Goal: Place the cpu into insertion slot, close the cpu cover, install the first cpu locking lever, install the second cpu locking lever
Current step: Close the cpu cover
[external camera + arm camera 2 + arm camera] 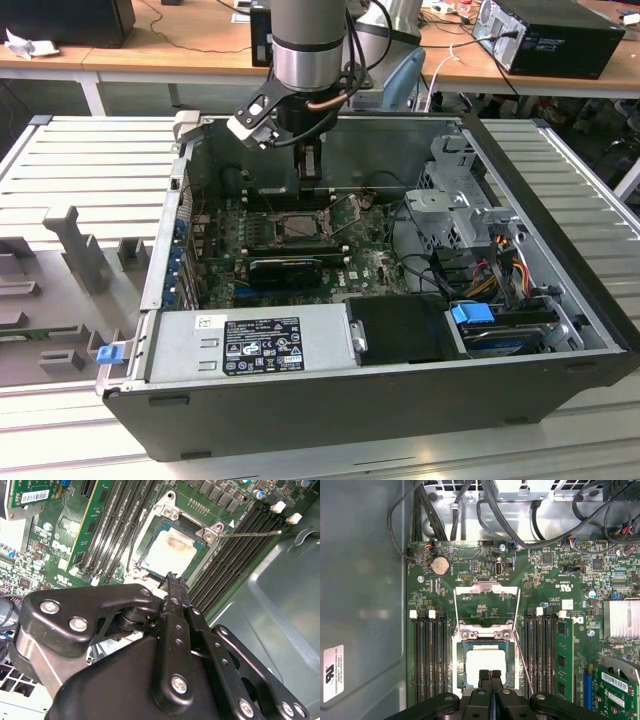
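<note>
The cpu (485, 661) (169, 552), pale-faced with a green border, lies flat in the insertion slot (460, 662) (300, 227) on the green board. The cpu cover (487, 588) looks swung up and back from its hinge bracket (485, 629), with the board visible through its window. A thin wire lever (524, 665) (250, 533) (346, 214) angles away from the socket, unlatched. My gripper (490, 676) (172, 578) (309, 173) is shut with nothing between its fingers. It hangs above the cpu.
Black memory slots (427, 655) (542, 650) flank the socket. A silver heatsink (622, 619), a green card (620, 682) and cables (520, 525) are close by. In the exterior view a power supply (255, 345) and a drive cage (450, 205) fill the case's near and right sides.
</note>
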Robot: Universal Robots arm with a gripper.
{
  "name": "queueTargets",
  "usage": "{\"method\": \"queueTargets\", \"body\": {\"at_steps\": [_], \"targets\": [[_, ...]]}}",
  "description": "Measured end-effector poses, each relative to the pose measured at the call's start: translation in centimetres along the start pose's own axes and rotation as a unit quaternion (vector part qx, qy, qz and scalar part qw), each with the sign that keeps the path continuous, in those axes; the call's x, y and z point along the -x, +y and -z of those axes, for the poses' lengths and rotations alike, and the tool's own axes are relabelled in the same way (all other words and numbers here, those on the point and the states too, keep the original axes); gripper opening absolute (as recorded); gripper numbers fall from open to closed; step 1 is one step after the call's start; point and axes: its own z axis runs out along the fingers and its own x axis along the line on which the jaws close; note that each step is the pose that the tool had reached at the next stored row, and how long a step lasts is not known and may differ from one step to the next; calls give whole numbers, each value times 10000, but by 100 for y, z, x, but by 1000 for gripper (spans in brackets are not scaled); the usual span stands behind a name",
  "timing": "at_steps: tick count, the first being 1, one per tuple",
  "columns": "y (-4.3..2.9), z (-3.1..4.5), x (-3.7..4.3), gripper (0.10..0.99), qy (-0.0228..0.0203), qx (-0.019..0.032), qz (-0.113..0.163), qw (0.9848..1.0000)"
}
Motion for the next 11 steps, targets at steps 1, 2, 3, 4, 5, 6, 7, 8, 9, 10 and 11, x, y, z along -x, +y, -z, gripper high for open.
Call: {"method": "queueTargets", "body": {"at_steps": [1,2,3,4,5,6,7,8,9,10,11], "targets": [[0,0,0,106,0,0,0,10000],[1,0,0,106,0,0,0,10000],[1,0,0,106,0,0,0,10000],[1,0,0,106,0,0,0,10000],[2,0,0,106,0,0,0,10000],[2,0,0,106,0,0,0,10000],[13,0,-1,106,0,0,1,10000],[44,-2,-1,106,0,-1,0,10000],[63,-2,-1,106,0,-1,0,10000],[89,-3,-2,106,0,-1,0,10000],[114,-5,-2,106,0,-2,0,10000]]}}
